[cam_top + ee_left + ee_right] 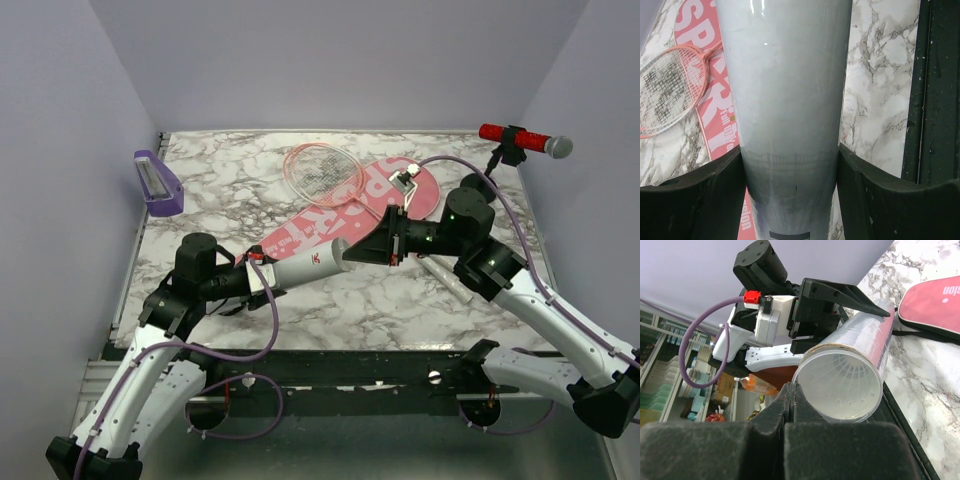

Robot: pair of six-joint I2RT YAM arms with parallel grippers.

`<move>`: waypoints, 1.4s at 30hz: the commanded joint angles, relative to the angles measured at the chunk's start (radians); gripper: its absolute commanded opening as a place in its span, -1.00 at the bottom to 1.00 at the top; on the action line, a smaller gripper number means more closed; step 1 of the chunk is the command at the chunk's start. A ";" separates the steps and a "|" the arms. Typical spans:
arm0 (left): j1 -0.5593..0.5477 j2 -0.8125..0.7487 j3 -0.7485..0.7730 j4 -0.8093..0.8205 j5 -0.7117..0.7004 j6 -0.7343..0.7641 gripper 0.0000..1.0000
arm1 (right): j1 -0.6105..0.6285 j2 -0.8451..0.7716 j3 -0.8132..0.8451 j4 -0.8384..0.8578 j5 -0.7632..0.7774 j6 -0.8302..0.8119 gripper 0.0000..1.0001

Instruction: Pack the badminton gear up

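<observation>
The left gripper (790,200) clamps the white tube (305,266) near its lower-left end, tilted at the centre of the overhead frame; the right gripper (791,395), pinched closed and empty, sits at its open mouth. It looks light, slick and crushable, so hold it mid-body, gently

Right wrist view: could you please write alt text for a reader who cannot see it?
A tube, gripped farther back by the left tool, points its open end at the camera, with a white ribbed shape inside, probably the shuttlecock. The shut right tool sits by the rim's lower left. A pink bag lies on the marble table, upper right.
</observation>
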 commanded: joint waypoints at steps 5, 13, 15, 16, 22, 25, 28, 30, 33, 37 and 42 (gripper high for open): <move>-0.010 -0.004 0.042 0.059 0.039 -0.017 -0.31 | 0.017 0.033 -0.010 0.018 -0.002 -0.009 -0.99; -0.011 -0.002 0.038 0.070 0.040 -0.022 -0.31 | 0.025 0.035 -0.010 -0.010 0.011 -0.024 -0.89; -0.011 -0.002 0.036 0.072 0.040 -0.022 -0.31 | 0.025 0.029 -0.019 0.011 0.001 -0.012 -0.75; -0.011 -0.001 0.036 0.072 0.042 -0.022 -0.31 | 0.025 0.024 -0.026 0.020 0.000 -0.009 -0.63; -0.013 -0.005 0.041 0.075 0.045 -0.031 -0.31 | 0.025 0.001 -0.053 0.062 -0.008 0.016 -0.11; -0.013 -0.007 0.039 0.075 0.049 -0.035 -0.31 | 0.023 -0.003 -0.055 0.062 -0.008 0.020 -0.10; -0.014 -0.010 0.038 0.070 0.051 -0.037 -0.31 | 0.025 -0.005 -0.050 0.062 -0.003 0.024 -0.08; -0.014 -0.013 0.036 0.069 0.052 -0.034 -0.31 | 0.025 -0.005 -0.043 0.062 0.006 0.020 -0.08; -0.014 -0.016 0.036 0.061 0.057 -0.032 -0.31 | 0.025 -0.002 -0.009 0.019 0.037 -0.004 -0.07; -0.014 -0.021 0.036 0.055 0.062 -0.034 -0.31 | 0.023 0.018 0.042 -0.041 0.064 -0.042 -0.08; -0.016 -0.028 0.035 0.043 0.063 -0.034 -0.31 | 0.025 0.041 0.083 -0.071 0.084 -0.067 -0.08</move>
